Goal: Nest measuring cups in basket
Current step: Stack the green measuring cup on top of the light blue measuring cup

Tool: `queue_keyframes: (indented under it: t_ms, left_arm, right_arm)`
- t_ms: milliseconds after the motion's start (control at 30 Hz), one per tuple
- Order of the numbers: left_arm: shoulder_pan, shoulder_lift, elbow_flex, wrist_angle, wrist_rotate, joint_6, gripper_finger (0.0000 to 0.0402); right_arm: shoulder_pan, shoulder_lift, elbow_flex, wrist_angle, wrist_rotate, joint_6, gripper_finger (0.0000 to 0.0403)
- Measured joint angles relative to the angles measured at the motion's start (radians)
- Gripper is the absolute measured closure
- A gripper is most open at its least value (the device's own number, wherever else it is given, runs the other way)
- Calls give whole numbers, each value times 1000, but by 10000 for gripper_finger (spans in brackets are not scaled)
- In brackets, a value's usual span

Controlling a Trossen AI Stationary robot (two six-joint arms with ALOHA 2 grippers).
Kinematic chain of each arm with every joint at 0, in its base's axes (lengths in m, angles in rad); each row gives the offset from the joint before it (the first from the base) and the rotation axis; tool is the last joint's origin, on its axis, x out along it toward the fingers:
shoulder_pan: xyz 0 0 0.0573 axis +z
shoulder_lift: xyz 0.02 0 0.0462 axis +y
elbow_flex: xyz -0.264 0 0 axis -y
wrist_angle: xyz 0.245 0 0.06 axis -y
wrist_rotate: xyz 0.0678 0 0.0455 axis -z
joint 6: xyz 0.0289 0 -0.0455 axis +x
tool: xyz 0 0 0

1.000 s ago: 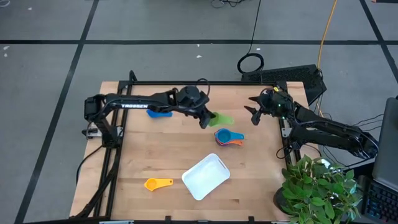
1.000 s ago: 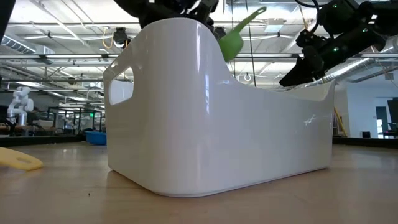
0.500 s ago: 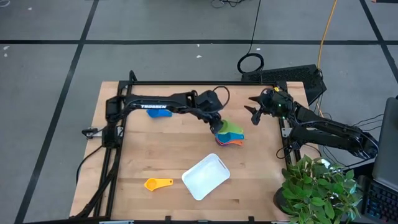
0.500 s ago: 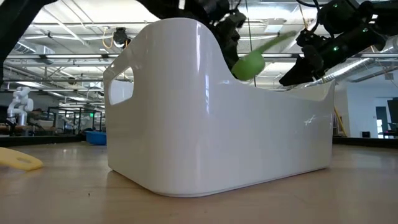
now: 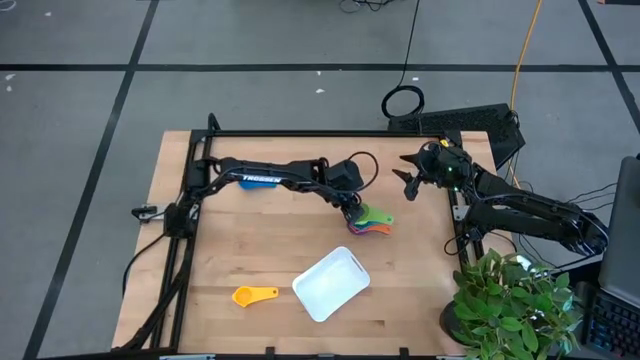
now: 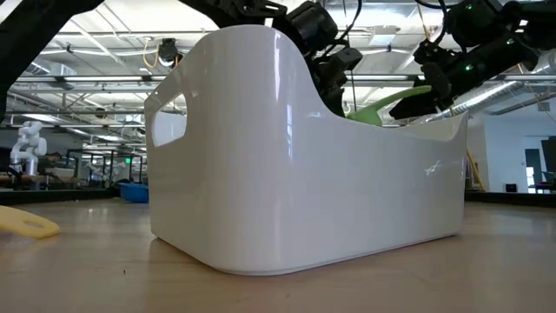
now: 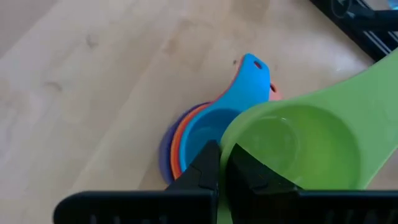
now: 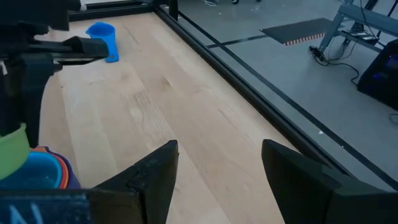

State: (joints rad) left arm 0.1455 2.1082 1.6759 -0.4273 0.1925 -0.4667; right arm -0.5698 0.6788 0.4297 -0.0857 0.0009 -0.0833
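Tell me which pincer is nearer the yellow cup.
Left. The left pincer holds the green cup mid-table, nearer the yellow cup; the right pincer hovers farther off.

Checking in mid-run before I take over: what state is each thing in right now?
Left gripper: shut on green cup.
Green cup: held over the stack.
Stack of cups: nested on the table, outside the basket.
Basket: upright, empty.
Yellow cup: loose on table.
Blue cup: upright, alone.
Right gripper: open, empty.
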Motion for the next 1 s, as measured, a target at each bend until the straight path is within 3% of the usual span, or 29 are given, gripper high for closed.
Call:
queue_keyframes:
  t_ms: [467,1000]
  left_arm:
    - [-10,2,0,-24,-62,1,394]
    - [-18,37,1,-46,-49,0,383]
  right_arm:
    - [0,0,0,6,-1,-3,177]
    - [0,0,0,6,-1,-7,177]
